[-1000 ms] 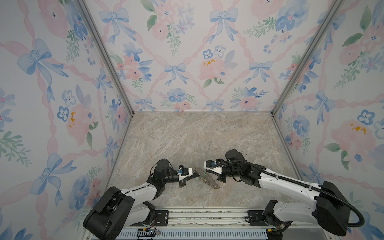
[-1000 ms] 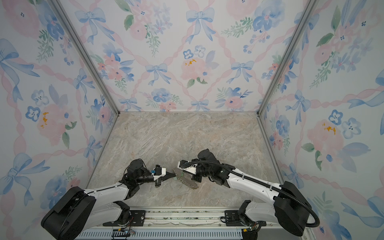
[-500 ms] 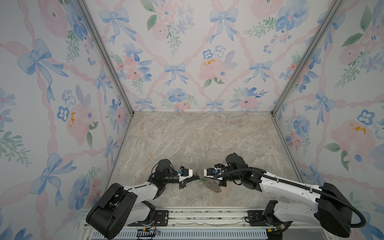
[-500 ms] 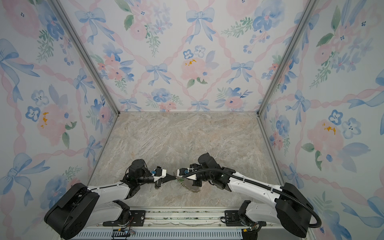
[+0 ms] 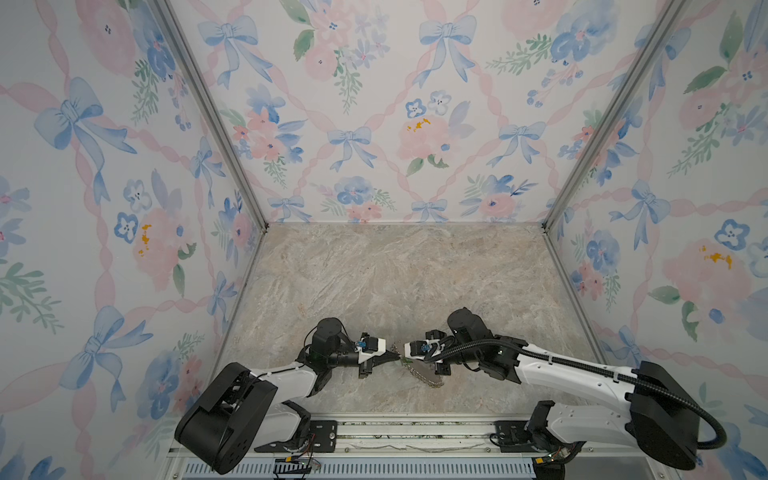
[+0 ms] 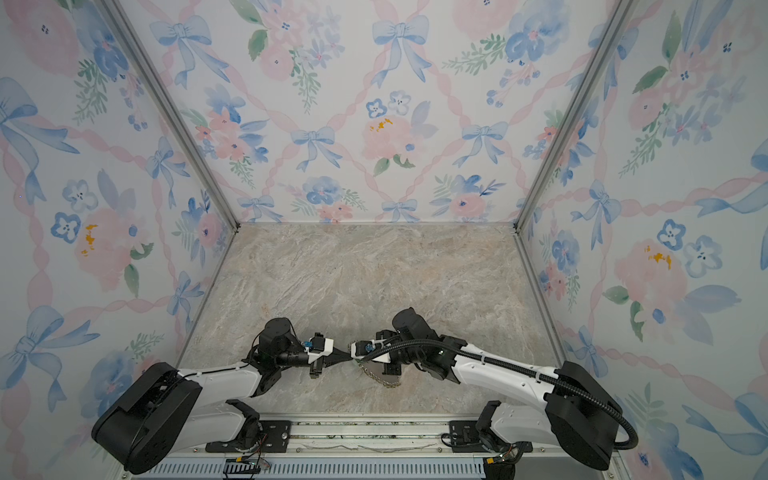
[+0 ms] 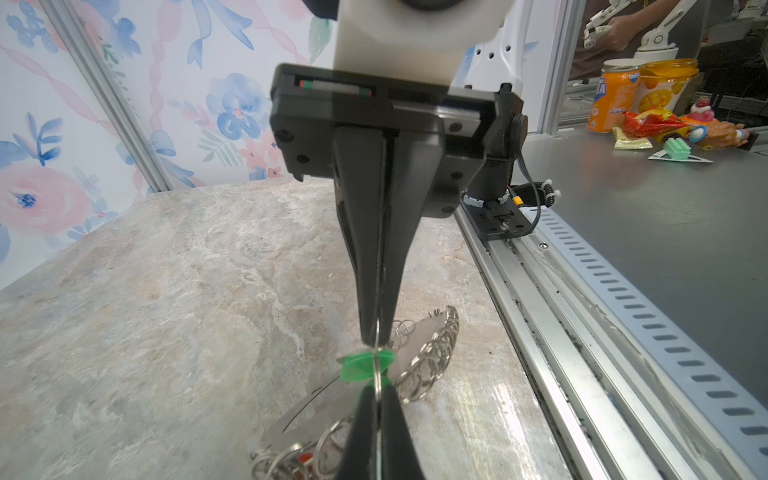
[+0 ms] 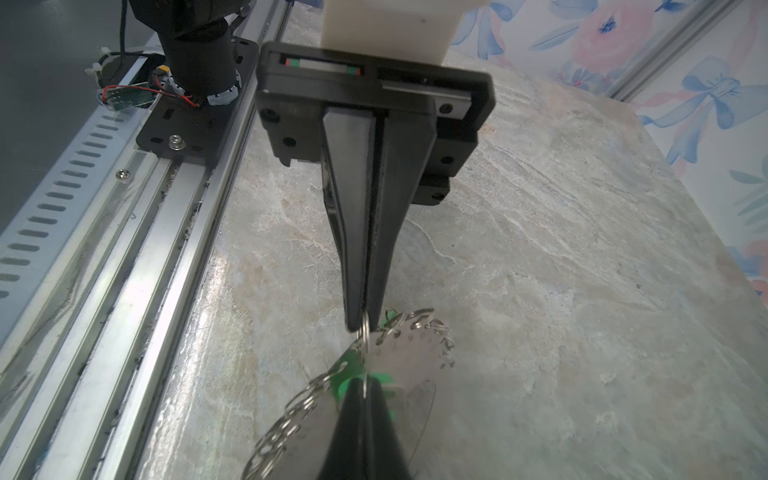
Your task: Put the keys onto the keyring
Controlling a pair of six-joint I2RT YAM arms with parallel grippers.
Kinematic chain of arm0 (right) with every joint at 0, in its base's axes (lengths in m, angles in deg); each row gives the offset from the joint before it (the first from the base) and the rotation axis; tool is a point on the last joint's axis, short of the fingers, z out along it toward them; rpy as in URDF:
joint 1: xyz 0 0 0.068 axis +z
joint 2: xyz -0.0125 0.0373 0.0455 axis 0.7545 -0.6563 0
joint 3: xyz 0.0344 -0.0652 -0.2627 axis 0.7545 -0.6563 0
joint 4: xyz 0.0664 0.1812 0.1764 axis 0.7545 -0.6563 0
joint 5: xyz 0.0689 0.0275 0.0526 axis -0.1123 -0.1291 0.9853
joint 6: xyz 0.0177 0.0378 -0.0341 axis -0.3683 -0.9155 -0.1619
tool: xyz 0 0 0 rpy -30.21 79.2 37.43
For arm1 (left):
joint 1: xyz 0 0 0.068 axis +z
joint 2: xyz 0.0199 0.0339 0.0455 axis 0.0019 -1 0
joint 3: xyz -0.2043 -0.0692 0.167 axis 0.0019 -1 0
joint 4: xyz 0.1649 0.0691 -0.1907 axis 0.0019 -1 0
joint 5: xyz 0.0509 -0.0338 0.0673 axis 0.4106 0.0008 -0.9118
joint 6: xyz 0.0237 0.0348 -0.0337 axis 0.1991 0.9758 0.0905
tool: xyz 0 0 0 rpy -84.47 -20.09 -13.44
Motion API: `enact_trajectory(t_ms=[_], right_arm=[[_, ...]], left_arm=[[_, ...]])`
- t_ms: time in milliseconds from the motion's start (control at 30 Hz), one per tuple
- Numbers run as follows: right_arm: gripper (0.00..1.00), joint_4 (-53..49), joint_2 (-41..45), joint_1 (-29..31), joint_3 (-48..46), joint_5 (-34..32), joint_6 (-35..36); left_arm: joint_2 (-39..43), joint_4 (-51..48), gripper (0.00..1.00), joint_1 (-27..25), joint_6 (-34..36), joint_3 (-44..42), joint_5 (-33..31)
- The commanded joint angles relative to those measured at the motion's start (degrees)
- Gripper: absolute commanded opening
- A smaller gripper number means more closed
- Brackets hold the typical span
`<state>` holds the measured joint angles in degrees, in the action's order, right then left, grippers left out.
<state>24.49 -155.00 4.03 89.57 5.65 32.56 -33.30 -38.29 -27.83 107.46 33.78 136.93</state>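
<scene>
Where top views blur, wrist views show green key [image 7: 365,370]

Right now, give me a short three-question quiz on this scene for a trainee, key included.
1. True or false: the left claw and the right claw both stand wide open.
2. What colour is the key between the two claw tips? A) red B) green C) yellow
3. Fill in: the rim of the keyring, a flat grey plate, is lined with small silver wire ____.

Key: 1 false, both are shut, tip to tip. 2 B. 3 rings.
</scene>
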Motion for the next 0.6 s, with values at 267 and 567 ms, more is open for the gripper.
enact_trajectory(t_ms=[267,567], right_arm=[[0.00,1.1,-0.7,1.5,0.2,1.0,1.1],[0.00,1.4,-0.6,2.3,0.2,0.4,1.4]], left_arm=[[-0.8,1.6,0.00,0.2,-0.8,1.8,1.3],[-1.7,1.6,0.00,0.0,-1.4,2.3,1.4]])
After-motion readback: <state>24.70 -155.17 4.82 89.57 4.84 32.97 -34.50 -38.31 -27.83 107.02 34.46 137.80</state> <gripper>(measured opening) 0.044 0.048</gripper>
